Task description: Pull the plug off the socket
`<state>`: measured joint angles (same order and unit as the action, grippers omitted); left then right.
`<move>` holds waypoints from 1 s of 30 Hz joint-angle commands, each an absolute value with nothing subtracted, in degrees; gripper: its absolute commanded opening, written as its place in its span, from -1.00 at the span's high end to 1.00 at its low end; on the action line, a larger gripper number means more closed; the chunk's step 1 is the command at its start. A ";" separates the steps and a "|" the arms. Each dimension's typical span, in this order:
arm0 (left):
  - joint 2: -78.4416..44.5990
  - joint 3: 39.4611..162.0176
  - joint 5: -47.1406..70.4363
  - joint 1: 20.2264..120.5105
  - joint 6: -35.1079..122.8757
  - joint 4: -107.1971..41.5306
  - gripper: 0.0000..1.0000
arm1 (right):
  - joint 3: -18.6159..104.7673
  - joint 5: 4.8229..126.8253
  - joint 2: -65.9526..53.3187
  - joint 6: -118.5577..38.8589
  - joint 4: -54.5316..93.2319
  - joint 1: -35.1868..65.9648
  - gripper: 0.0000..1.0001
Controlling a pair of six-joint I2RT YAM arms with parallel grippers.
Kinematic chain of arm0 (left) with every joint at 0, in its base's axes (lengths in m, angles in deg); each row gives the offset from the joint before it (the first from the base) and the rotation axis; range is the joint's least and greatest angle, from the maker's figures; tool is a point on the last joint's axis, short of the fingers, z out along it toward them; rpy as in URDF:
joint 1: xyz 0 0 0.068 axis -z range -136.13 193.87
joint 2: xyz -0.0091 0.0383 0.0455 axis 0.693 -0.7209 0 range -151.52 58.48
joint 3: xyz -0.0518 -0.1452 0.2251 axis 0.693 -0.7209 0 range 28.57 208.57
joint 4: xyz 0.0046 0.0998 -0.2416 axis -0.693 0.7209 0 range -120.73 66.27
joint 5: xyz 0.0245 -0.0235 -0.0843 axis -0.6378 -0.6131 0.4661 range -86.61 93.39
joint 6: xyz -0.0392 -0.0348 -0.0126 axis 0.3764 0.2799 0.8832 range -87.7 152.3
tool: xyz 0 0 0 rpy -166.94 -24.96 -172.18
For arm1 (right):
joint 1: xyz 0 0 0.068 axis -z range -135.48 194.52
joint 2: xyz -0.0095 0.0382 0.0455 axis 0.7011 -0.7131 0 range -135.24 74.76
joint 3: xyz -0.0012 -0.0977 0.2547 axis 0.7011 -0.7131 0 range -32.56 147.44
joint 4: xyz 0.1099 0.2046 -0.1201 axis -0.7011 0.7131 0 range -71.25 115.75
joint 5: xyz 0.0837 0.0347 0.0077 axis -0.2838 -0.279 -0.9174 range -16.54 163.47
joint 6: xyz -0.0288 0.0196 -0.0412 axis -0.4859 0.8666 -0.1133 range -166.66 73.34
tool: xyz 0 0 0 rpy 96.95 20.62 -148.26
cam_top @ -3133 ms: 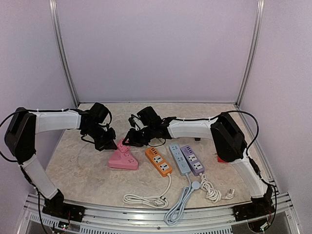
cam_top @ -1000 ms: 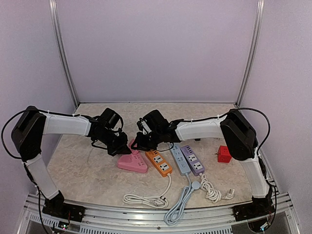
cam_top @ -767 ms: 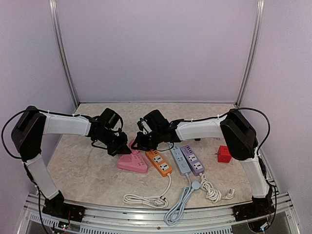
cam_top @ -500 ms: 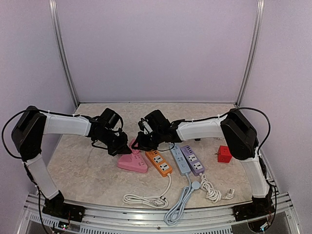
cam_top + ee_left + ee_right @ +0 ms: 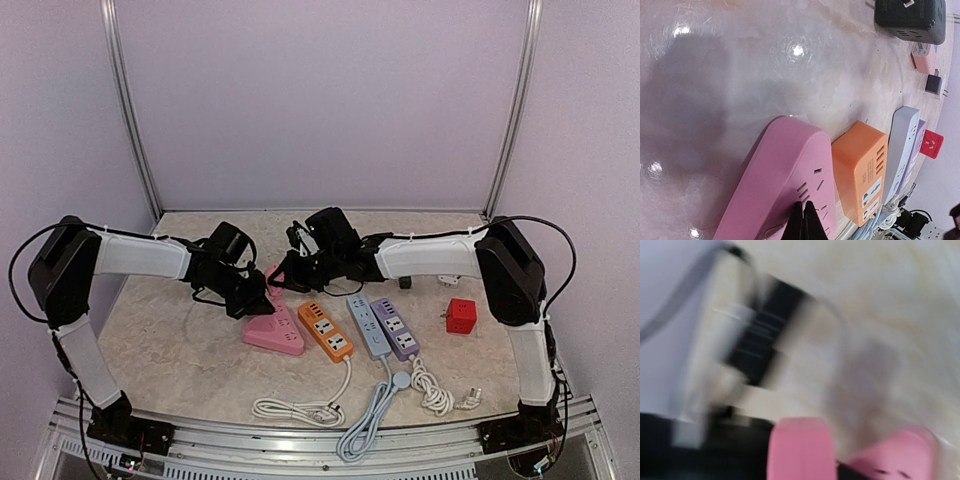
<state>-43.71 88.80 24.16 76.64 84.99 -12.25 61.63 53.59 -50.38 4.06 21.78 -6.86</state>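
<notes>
Pink plug (image 5: 273,273): prob. light, stiff, slick plastic; best held by its body.
Top: at pink strip (image 5: 278,332) far end, mid tabletop (image 5: 170,345); right gripper (image 5: 286,276) jaws clenched on it. L wrist: left gripper (image 5: 801,222) jaws clenched, pinning strip. R wrist: blurred.

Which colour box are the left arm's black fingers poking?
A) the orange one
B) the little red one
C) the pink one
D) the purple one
C: in the left wrist view the shut fingers come down onto the top of the pink power strip.
</notes>
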 commanded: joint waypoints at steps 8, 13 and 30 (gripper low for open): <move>-47.76 90.75 18.37 77.00 83.15 -0.12 1.00 | 56.51 57.73 -39.72 2.49 19.60 -4.04 1.00; -47.14 96.63 18.16 77.13 81.04 2.95 1.00 | 50.48 59.71 -34.91 1.62 19.89 -0.62 1.00; -38.64 103.78 17.32 76.35 77.31 7.61 1.00 | 30.85 65.16 -22.13 -2.66 23.63 17.71 1.00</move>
